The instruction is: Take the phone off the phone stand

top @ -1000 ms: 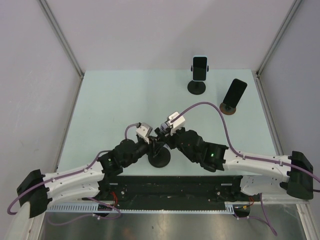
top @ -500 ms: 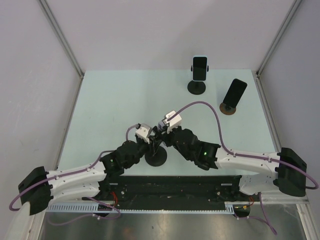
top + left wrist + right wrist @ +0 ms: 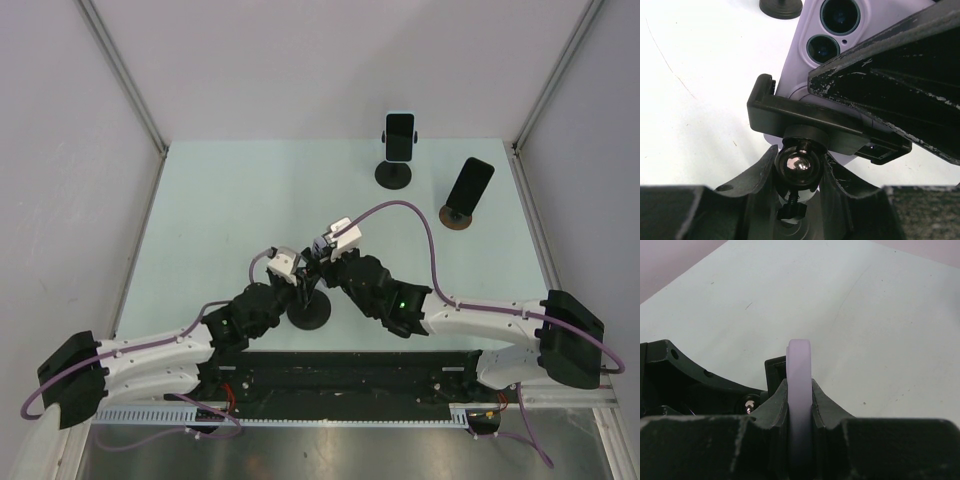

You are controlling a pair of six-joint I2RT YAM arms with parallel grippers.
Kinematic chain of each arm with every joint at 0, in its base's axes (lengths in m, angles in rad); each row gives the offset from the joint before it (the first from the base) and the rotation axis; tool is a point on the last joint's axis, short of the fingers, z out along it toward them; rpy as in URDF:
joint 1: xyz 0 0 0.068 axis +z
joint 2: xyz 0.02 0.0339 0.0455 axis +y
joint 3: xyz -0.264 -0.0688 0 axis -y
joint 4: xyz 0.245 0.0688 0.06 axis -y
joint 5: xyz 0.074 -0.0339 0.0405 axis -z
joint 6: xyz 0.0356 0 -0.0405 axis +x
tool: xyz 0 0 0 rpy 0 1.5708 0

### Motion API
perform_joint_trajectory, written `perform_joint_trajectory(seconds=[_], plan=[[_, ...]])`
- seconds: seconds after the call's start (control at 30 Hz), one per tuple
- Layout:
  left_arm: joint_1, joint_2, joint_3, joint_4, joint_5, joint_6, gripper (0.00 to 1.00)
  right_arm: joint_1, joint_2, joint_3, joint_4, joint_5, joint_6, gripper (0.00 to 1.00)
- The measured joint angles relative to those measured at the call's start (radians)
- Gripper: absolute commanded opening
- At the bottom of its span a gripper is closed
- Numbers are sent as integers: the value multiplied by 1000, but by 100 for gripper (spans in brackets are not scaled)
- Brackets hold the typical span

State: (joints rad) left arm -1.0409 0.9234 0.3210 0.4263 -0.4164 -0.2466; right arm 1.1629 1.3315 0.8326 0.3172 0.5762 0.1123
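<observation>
Both arms meet over the near middle of the worktop (image 3: 230,210), where the phone stand (image 3: 311,318) sits on its round black base. The lilac phone (image 3: 800,60) is in the stand's black clamp (image 3: 790,115), back side toward the left wrist camera with its lenses in view. The left end effector (image 3: 796,165) is closed around the chrome ball joint (image 3: 796,168) just under the clamp, one finger on each side. The right end effector (image 3: 800,395) is clamped on the edge of the phone (image 3: 800,360), both pads pressed flat against the case. One of its fingers (image 3: 900,85) crosses the right of the left wrist view, lying over the phone. In the top view the left end effector (image 3: 299,288) and right end effector (image 3: 318,262) lie close together above the base. Compared with one second earlier, the right arm has swung left, its outer joint now nearer the centre. The meeting point of the two wrists and the stand's base sit slightly further left. At the far right, a light-cased phone on a black stand (image 3: 398,140) and a tilted dark phone on a brown disc (image 3: 468,190) are unchanged.
</observation>
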Motion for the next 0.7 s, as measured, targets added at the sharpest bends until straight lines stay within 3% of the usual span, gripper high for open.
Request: perform_joint_trajectory(seconds=[0.7], plan=[[-25,-45,-27,-16,-77,-95,0,-6,3,2,-6,28,79,0]])
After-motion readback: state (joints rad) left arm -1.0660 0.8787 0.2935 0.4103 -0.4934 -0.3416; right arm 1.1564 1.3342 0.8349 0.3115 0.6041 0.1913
